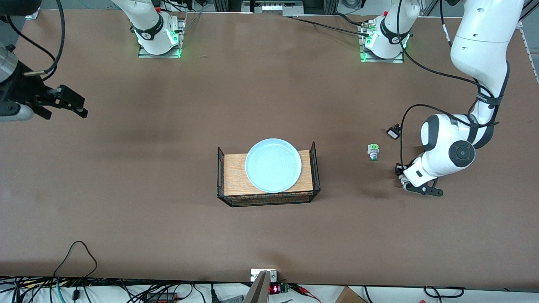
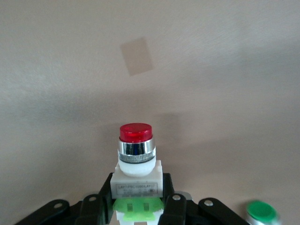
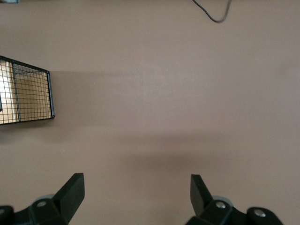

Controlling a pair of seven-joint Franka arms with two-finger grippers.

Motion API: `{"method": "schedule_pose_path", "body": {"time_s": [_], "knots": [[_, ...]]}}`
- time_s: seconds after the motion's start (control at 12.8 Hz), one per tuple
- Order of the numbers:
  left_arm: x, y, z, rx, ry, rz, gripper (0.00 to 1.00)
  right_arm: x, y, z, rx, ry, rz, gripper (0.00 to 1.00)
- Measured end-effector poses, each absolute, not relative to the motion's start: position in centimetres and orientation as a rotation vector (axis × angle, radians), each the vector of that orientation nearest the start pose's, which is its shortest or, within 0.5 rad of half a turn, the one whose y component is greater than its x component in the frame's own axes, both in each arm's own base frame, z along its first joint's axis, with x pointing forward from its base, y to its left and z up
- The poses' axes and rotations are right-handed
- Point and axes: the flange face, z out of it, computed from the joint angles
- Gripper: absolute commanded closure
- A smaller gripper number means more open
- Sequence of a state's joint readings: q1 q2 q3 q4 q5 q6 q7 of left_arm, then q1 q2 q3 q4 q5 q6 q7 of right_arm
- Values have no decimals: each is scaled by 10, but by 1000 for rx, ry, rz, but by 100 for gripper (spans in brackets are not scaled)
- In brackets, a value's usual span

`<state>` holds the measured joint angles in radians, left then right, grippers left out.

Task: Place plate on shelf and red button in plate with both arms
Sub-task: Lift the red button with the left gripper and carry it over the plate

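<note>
Plate [image 1: 273, 165] already sits in the wire basket [image 1: 223, 176] mid-table. Left gripper [image 2: 139, 208], over bare table at its own end, is clamped on the red button [image 2: 136, 159], which has yet to be placed. Right gripper [image 3: 136, 192] waits over table, fingers apart.

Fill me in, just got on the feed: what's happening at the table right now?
The plate already sits in the wire basket mid-table. The left gripper is shut on the red button, over bare table toward the left arm's end. A similar green-capped switch lies on the table close by, with a small black-and-white part a little farther from the front camera. The right gripper waits open over bare table at the right arm's end.
</note>
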<state>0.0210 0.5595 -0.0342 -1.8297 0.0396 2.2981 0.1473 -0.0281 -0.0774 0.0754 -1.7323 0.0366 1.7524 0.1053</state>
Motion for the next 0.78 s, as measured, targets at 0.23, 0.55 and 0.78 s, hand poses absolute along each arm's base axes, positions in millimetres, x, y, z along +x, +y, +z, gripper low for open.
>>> {"method": "schedule_pose_path", "body": {"time_s": [0.23, 0.55, 0.78], "knots": [[654, -67, 320, -3130, 428, 285, 93, 522, 33, 617, -3093, 197, -169, 0], [651, -160, 448, -3144, 564, 315, 92, 517, 33, 606, -3101, 180, -75, 0], [625, -265, 489, -3190, 561, 228, 92, 514, 30, 604, -3048, 141, -28, 0]]}}
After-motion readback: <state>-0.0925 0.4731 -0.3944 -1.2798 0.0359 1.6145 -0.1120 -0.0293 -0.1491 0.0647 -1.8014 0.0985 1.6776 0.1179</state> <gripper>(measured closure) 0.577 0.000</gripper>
